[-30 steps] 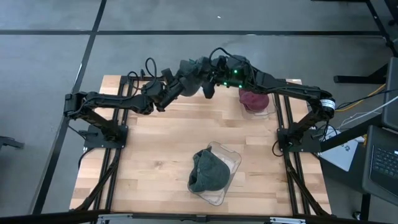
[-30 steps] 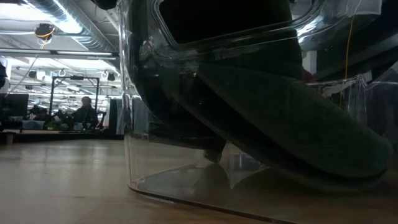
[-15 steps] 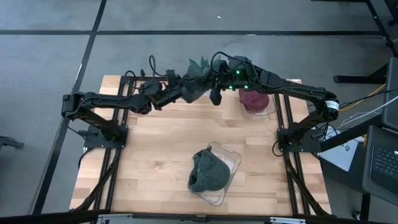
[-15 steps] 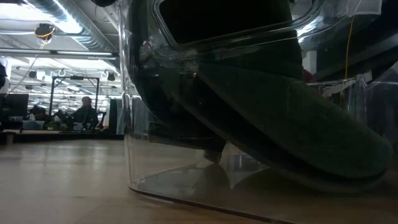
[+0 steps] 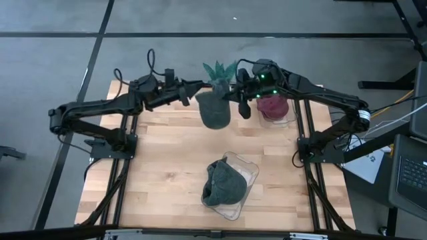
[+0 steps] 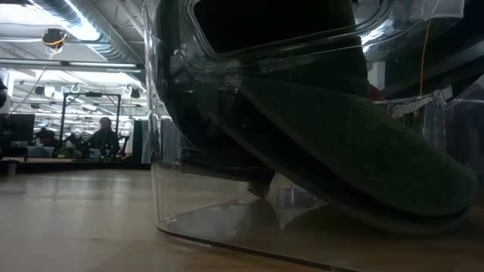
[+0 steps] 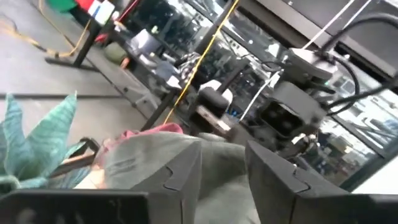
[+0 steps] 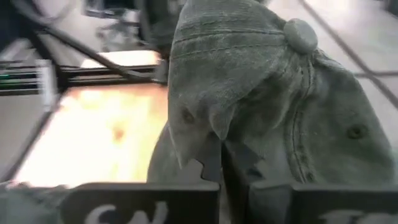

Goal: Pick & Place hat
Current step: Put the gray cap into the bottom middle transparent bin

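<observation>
By the table's point(image 5: 167, 167) near edge a second hat point(image 5: 223, 185) sits in a clear bin point(image 5: 248, 170), while at the far edge the grey-green hat point(image 5: 215, 111) hangs from the right gripper's point(image 5: 235, 95) pinch, left gripper point(image 5: 190, 95) spread just beside it.

Hat point(image 5: 215, 111) matt cloth; table point(image 5: 160, 167) pale wood.

right tool point(image 8: 219, 163): clamped on cap | grey-green cap point(image 8: 261, 93): crown button visible | wooden table point(image 8: 106, 134): behind
</observation>
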Controlling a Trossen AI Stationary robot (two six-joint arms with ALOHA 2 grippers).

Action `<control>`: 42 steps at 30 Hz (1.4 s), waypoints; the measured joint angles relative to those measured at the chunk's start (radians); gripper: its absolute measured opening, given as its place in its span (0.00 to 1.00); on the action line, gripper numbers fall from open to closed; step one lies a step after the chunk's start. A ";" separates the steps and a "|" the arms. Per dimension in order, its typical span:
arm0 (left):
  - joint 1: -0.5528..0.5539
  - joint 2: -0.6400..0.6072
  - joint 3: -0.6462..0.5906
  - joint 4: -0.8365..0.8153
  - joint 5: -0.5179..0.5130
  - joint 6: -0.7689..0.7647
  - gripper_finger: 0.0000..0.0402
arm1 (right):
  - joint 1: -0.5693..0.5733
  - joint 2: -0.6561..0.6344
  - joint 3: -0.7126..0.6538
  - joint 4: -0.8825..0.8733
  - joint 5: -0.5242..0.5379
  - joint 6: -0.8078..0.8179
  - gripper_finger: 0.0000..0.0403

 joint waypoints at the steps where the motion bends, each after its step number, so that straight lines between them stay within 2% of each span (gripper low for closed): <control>1: 0.006 -0.008 0.000 -0.015 0.010 -0.015 0.30 | 0.000 -0.003 0.000 0.000 -0.033 -0.013 0.00; 6: 0.028 -0.018 0.000 -0.055 0.123 -0.044 0.31 | 0.001 -0.006 0.000 -0.064 -0.174 -0.099 0.00; 10: 0.039 -0.017 0.000 -0.078 0.178 -0.031 0.31 | 0.000 -0.014 0.000 -0.128 -0.216 -0.103 0.00; 21: 0.038 -0.017 0.000 -0.091 0.214 0.047 0.30 | 0.065 -0.110 0.000 -0.249 -0.211 -0.065 0.00; 30: 0.038 -0.017 0.000 -0.091 0.327 0.063 0.30 | 0.176 -0.172 0.000 -0.261 -0.212 -0.011 0.00; 35: 0.038 -0.017 0.000 -0.092 0.438 0.058 0.30 | 0.256 -0.178 0.000 -0.257 -0.211 0.069 0.00; 42: 0.019 -0.017 0.000 -0.145 0.522 0.028 0.29 | 0.380 -0.159 0.000 -0.246 -0.101 0.176 0.00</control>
